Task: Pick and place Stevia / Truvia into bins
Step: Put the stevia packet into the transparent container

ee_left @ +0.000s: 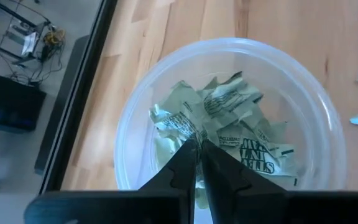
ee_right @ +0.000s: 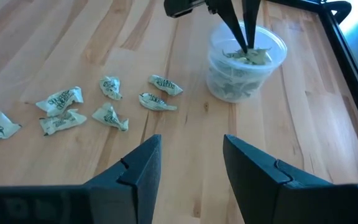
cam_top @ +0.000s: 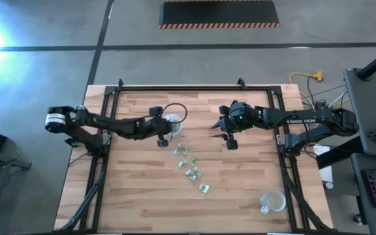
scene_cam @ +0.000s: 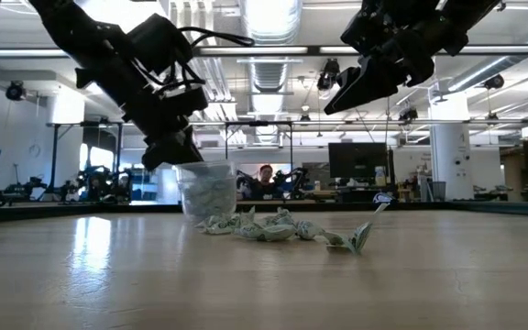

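Several crumpled pale green and white sachets (cam_top: pixel 189 164) lie in a loose trail on the wood table (ee_right: pixel 61 102) (scene_cam: pixel 273 227). A translucent cup (cam_top: pixel 173 120) (ee_right: pixel 246 62) stands upright at the far middle, holding several sachets (ee_left: pixel 241 134). My left gripper (ee_left: pixel 197 144) (ee_right: pixel 246 45) points down into this cup's mouth, shut. My right gripper (ee_right: pixel 191 158) (cam_top: pixel 217 125) hovers open above the table, right of the cup, touching nothing. A second cup (cam_top: pixel 273 201) stands near the near right corner. My left gripper comes from above, pointing down, its tips at the cup's rim height. It seems to pinch a crumpled sachet (ee_left: pixel 178 121) by one edge, only at its free ends. The fingers (ee_left: pixel 182 165) hide the place of contact. The sachet sits over the pile in the cup.
A black frame rail (cam_top: pixel 194 88) runs along the table's far edge, with side rails (cam_top: pixel 284 156) left and right. Bare wood lies left of the sachet trail and toward the near edge. In the low view, a person (scene_cam: pixel 266 180) sits far behind the table.
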Controlling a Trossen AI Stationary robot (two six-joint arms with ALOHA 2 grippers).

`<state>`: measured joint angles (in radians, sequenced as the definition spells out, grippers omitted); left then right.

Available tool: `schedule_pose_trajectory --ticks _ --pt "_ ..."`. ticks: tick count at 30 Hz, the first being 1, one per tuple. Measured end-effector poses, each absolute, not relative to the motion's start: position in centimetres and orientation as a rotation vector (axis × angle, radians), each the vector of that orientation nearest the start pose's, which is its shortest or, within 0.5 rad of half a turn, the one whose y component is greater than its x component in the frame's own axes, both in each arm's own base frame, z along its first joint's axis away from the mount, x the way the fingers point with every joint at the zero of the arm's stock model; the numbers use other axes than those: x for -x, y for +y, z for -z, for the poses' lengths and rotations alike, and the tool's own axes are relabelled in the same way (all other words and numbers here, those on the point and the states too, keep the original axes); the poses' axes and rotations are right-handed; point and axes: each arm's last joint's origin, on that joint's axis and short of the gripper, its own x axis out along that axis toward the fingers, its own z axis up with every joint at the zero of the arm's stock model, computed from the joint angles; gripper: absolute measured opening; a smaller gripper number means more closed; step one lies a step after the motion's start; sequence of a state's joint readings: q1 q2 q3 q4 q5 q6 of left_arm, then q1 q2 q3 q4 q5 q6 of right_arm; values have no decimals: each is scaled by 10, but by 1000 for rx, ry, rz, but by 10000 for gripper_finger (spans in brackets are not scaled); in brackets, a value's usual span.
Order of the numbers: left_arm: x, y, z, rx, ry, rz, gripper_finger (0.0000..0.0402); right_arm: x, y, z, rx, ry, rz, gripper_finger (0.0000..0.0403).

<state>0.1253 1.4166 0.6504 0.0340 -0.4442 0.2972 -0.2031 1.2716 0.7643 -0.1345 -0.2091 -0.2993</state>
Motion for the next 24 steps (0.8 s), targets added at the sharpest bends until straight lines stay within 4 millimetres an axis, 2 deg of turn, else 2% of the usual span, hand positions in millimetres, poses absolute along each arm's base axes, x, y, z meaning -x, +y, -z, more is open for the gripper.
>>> schedule_pose_trajectory --ticks 8,11,20,24 --pt "-266 46 -181 -396 790 -455 9 -258 -47 -232 158 621 -99 162" --pt "-266 46 -181 -396 791 -456 20 -258 -47 -232 158 621 -99 162" --pt "-265 46 -182 -397 786 -461 122 -258 -47 -232 158 621 -99 162" --pt "-265 44 -189 -396 757 -462 154 -258 -47 -232 158 621 -100 162"
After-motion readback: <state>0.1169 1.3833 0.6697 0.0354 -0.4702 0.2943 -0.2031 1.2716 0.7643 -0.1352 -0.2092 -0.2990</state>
